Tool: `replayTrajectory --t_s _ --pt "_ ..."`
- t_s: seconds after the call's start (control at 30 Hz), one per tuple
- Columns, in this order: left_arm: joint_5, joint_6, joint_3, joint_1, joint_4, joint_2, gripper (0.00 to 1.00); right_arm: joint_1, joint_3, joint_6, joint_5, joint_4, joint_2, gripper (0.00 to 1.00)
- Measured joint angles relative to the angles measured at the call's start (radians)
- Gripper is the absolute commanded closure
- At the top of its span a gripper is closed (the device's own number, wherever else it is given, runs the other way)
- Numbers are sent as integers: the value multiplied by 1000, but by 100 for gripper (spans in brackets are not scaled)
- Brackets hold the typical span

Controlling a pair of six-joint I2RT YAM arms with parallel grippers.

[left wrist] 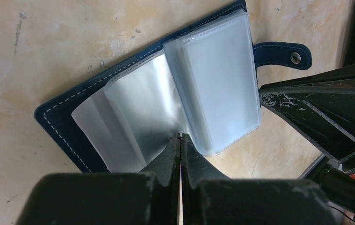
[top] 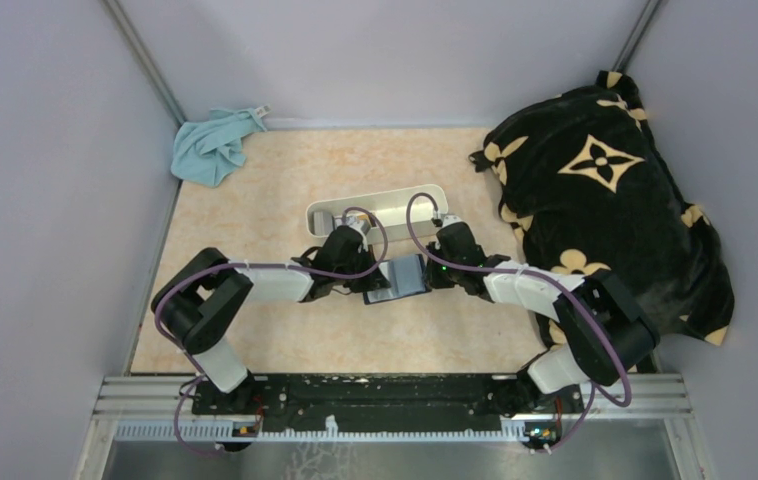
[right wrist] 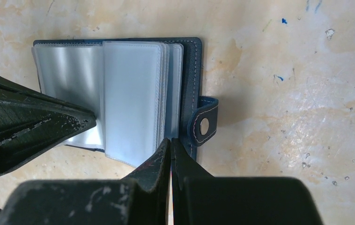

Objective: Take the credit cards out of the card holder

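The card holder (top: 404, 277) lies open on the table between both arms. Its navy cover (left wrist: 61, 117) faces down, and its snap tab (right wrist: 204, 125) sticks out to one side. A stack of clear pale sleeves (left wrist: 218, 79) stands fanned up from the spine. No credit cards show; the sleeves look blank. My left gripper (left wrist: 181, 136) is shut, its tips resting on the sleeves near the fold. My right gripper (right wrist: 170, 139) is shut too, tips at the cover's edge beside the tab. Each gripper shows in the other's wrist view: the right gripper (left wrist: 278, 96) and the left gripper (right wrist: 89, 123).
A long white oblong tray (top: 375, 212) lies just behind the holder. A teal cloth (top: 213, 145) sits at the back left corner. A black blanket with gold flowers (top: 605, 200) fills the right side. Grey walls close in the table.
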Motion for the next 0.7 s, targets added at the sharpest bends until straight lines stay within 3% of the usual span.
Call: replayTrajectory --t_s 0.7 --pt "16 0 21 0 -1 21 100 0 23 -2 28 -12 1 100"
